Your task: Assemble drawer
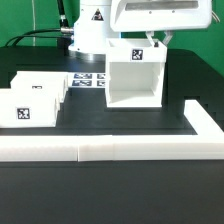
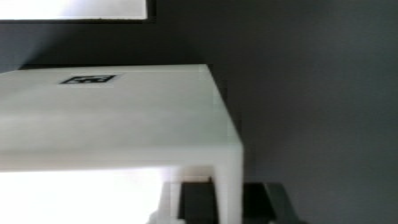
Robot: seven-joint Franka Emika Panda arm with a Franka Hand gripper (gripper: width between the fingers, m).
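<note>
Nearest, the rail (image 1: 110, 148) borders the surface (image 1: 95, 122). Behind it at 9 o'clock, two trays (image 1: 28, 108) sit outside the casing (image 1: 135, 62), which stands open-fronted at 1 o'clock, so both insertions are judged outstanding. The tool (image 1: 152, 40) hangs at the casing's top, and its fingers (image 2: 267, 205) straddle one wall. They clamp it.

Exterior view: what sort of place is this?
Probably a robotics lab bench: a robot arm over a black table, white drawer parts bearing square tags, and a marker board.
</note>
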